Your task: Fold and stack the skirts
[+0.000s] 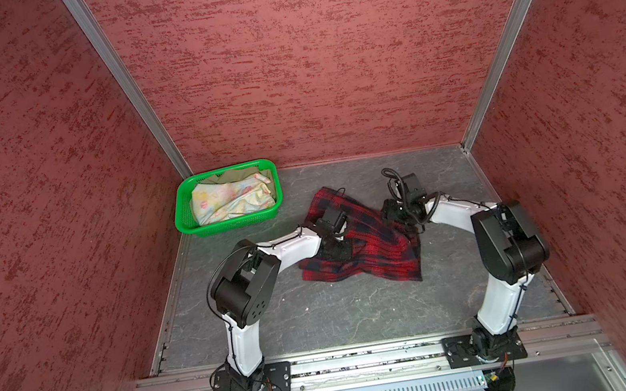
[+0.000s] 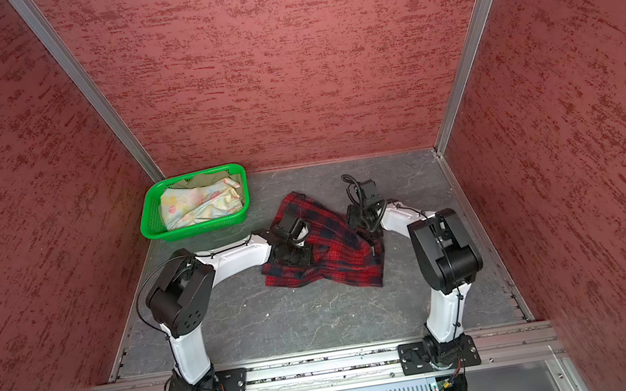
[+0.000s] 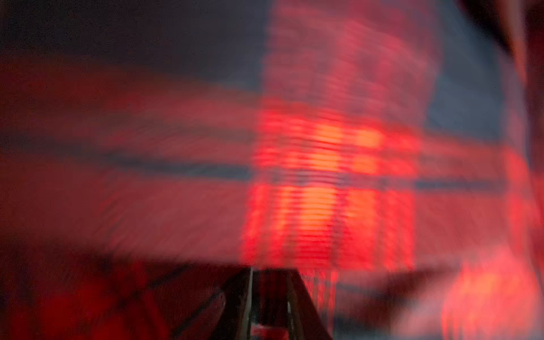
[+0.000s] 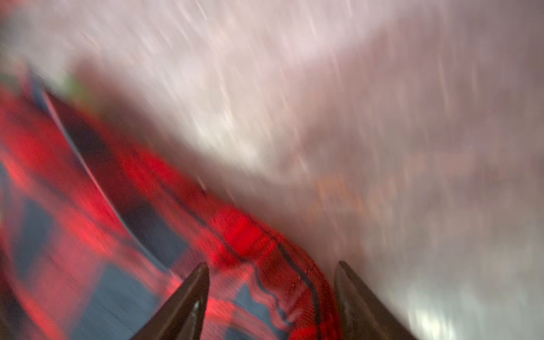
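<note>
Skirts, three in all. The plaid skirt (image 1: 370,253) lies rumpled on the grey table (image 1: 363,319), about midway between its side edges and nearer the far edge. The floral skirt (image 1: 228,203) and the olive skirt (image 1: 234,173), which shows behind it, fill the one green basket (image 1: 232,226) at the far left corner.

There are two grippers. The left gripper (image 3: 272,270) sits on the plaid skirt's left part, jaws nearly closed with red cloth between them. The right gripper (image 4: 272,265) stands wide, straddling the right hem without pinching it.

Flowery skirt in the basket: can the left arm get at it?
Probably yes: the flowery skirt lies uncovered in the basket, though the left end effector is at the plaid skirt.
</note>
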